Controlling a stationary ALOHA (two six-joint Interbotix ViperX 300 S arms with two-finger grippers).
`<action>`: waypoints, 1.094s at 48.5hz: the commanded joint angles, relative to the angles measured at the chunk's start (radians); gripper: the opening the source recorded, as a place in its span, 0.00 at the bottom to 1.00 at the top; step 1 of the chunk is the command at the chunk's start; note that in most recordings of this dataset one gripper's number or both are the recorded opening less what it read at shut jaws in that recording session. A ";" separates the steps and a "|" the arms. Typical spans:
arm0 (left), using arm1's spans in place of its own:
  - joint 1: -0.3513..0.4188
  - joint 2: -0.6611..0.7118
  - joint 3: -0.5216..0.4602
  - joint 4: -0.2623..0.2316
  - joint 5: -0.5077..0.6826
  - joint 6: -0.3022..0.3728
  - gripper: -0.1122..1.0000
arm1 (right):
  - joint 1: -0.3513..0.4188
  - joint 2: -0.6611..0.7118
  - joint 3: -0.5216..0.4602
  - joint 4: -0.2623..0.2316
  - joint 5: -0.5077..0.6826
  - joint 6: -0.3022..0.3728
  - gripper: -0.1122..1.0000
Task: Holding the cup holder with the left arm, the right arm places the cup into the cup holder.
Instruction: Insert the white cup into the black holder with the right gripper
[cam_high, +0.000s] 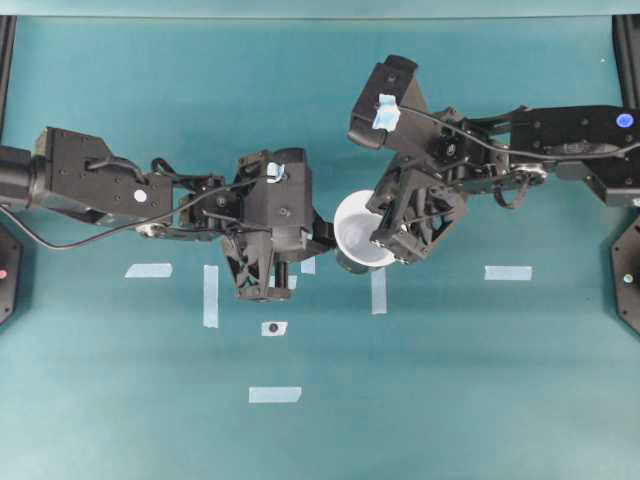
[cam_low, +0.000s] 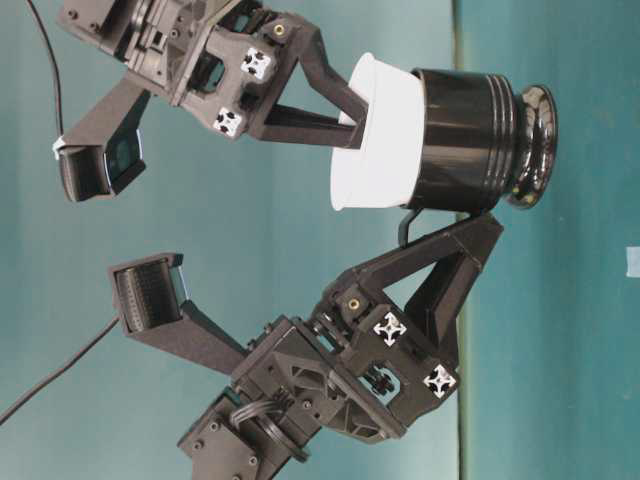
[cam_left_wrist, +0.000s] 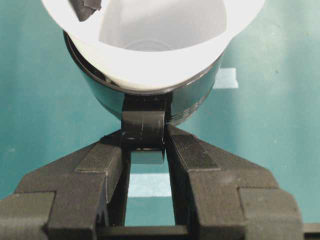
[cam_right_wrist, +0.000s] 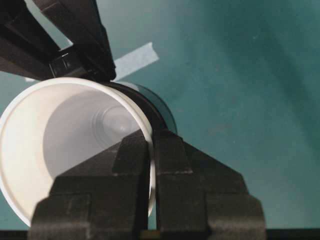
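The right end effector (cam_right_wrist: 152, 150), clamped on the cup (cam_low: 385, 135) rim, has it seated partway in the cup holder (cam_low: 470, 140) (tilted, apparently). The left end effector (cam_left_wrist: 147, 155) grips the holder's tab handle (cam_left_wrist: 143, 131). Next likely comes releasing the rim.

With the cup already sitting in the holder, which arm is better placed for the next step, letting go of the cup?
Right. The right gripper pinches the rim of the cup, which sits in the cup holder, so it need only open. The left gripper clamps the holder's tab handle, steadying it.

place: robotics lab | evidence: teal table (cam_high: 480, 400), tape strips (cam_high: 508, 272), two arms
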 joint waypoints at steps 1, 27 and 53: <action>-0.002 -0.017 -0.023 0.003 -0.005 -0.002 0.34 | 0.009 -0.021 -0.029 0.000 0.000 -0.008 0.13; -0.006 -0.017 -0.014 0.003 -0.005 -0.002 0.34 | 0.015 -0.018 -0.029 0.000 0.012 -0.006 0.85; -0.006 -0.018 0.014 0.002 -0.057 -0.002 0.34 | 0.014 -0.026 -0.046 -0.006 0.012 -0.005 0.89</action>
